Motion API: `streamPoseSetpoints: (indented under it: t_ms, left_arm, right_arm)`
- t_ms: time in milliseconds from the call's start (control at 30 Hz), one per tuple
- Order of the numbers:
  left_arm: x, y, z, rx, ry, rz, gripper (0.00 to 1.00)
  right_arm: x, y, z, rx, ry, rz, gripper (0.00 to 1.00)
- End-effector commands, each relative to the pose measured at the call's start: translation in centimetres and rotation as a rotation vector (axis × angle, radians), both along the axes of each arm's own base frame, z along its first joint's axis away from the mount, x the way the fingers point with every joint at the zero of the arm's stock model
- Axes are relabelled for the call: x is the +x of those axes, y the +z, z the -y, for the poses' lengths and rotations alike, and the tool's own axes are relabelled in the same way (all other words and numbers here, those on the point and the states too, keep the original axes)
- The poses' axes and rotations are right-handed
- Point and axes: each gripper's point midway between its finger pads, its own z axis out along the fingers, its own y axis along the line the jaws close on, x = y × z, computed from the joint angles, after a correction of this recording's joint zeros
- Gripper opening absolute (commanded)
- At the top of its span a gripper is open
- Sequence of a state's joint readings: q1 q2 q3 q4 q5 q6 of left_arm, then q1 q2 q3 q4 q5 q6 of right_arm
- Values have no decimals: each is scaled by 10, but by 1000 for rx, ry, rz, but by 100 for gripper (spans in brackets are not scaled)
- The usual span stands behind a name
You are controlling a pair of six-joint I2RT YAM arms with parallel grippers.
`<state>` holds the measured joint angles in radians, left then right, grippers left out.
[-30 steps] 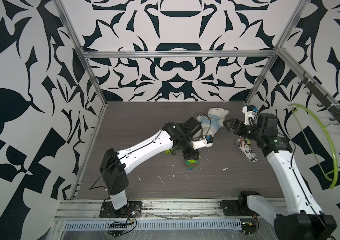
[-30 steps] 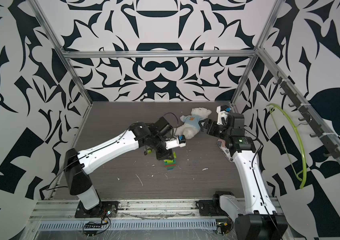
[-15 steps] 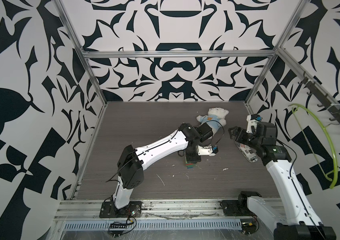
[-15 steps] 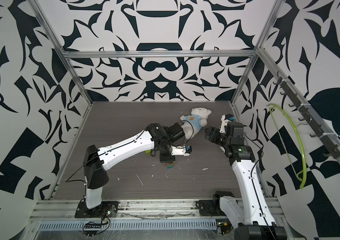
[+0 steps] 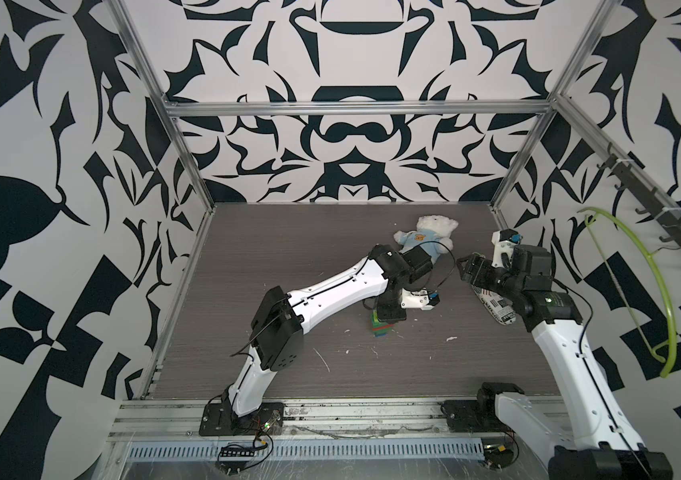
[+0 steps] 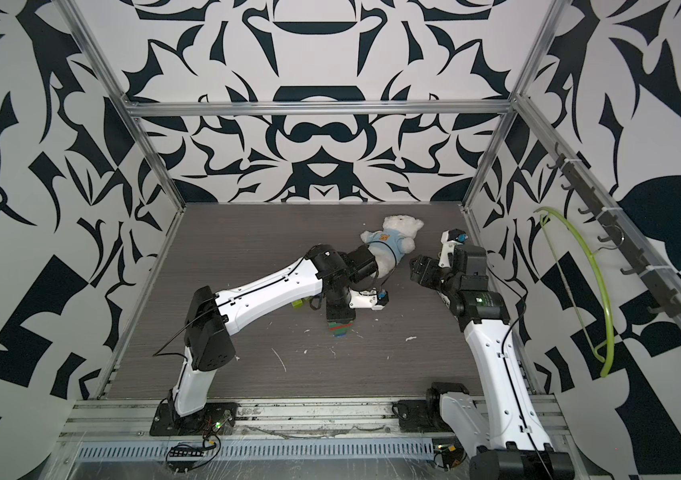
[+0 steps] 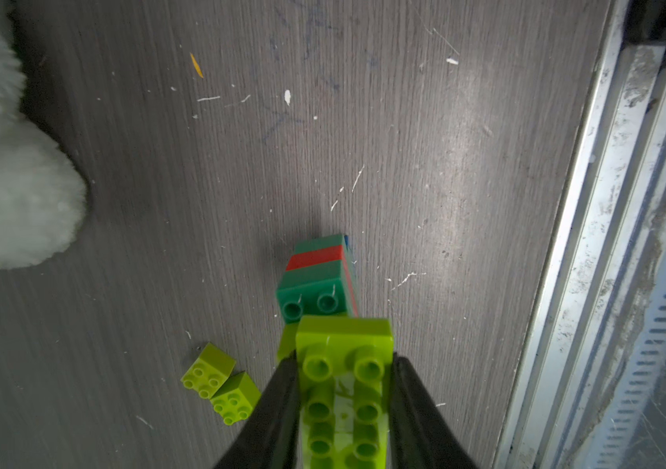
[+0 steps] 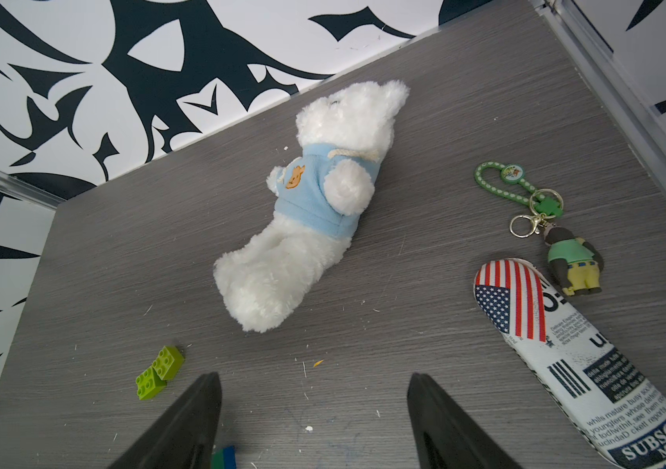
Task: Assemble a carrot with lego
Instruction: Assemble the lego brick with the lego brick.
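We see the carrot (image 7: pixel 317 272) standing upright near the middle of the table (image 7: pixel 445 142), in front of the bear (image 5: pixel 430 235). In the left wrist view its layers run up from the table. There is a sliver of blue at the foot, then dark green, one red band, and dark green again. Two open studs show on that top layer. The sides are flush and square, and the blue foot barely peeks past the green above it.

The left gripper (image 7: pixel 343 365) has its jaws drawn in tight on the long lime brick (image 7: pixel 343 337), one on each long side. That brick is two studs wide and lies studs up. Its free end lies over the carrot's top layer, but we cannot tell whether it is pressed home. A scrap of lime shows under its edge, and we cannot tell what it belongs to. In both top views the left gripper points straight down onto the carrot (image 5: pixel 382 329) (image 6: pixel 339 328).

Two square lime bricks (image 7: pixel 223 385) lie loose just beside the carrot and touch each other.

The right gripper (image 8: pixel 314 377) hangs over the table, well apart from the carrot. Its jaws stand wide with nothing held between them. The bear lies ahead of it and the pouch (image 8: pixel 567 365) to one side. A keychain (image 8: pixel 542 211) lies just beside the pouch.
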<state>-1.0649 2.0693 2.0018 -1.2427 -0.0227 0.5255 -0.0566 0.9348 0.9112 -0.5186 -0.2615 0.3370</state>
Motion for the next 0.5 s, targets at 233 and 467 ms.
streamPoseSetpoints:
  t_ms: [233,467]
  left_arm:
    - [10,-1,-7,30,71,-2,0]
    - [11,2,-6,32,186,-21,0]
  right_arm:
    - [3,8,-5,-1,35,42,76]
    - [2,8,-6,-4,40,43,76]
